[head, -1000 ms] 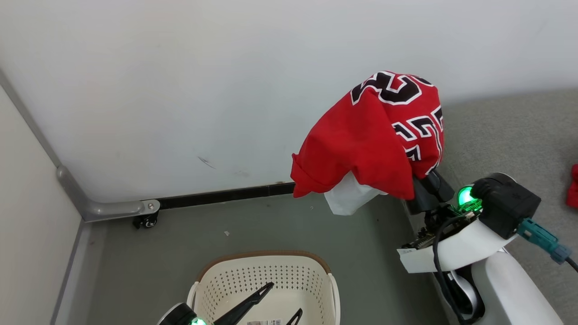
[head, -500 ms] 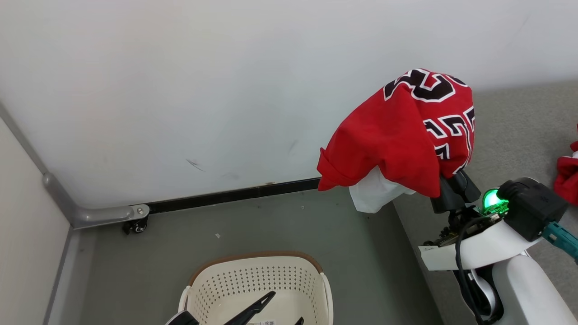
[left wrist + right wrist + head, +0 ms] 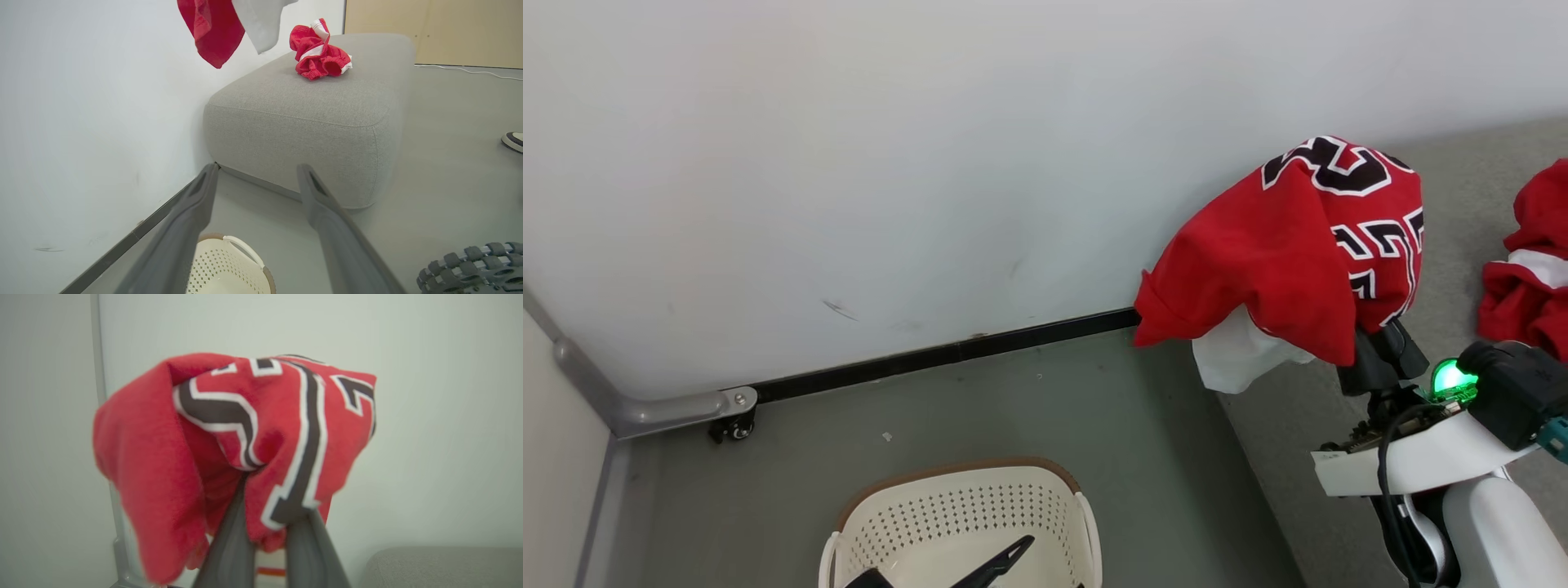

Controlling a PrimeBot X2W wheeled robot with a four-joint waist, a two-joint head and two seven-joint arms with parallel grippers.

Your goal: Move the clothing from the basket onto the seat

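- The right gripper (image 3: 265,535) is clamping the jersey (image 3: 1282,253). Its two fingers are standing almost together with red cloth pinched between them, and the draped garment is hiding the fingertips.
- The left gripper (image 3: 257,169) is standing fully spread and is holding nothing. In the head view, one of its fingers is showing over the inside of the basket (image 3: 956,469).
- The jersey is hanging in the air over the end edge of the seat (image 3: 1462,204), close to the wall (image 3: 849,163) and clear of the cushion.
- The shorts (image 3: 320,53) are lying crumpled on the seat top.
- The left wrist view is showing the seat's rounded corners and bare cushion in front of the shorts. The head view is cutting off both at its right edge.
- The right wrist view is showing the black-and-white numerals close up and blurred.
- The basket is standing on the floor (image 3: 1013,408), apart from the wall and the seat, with open floor between them.
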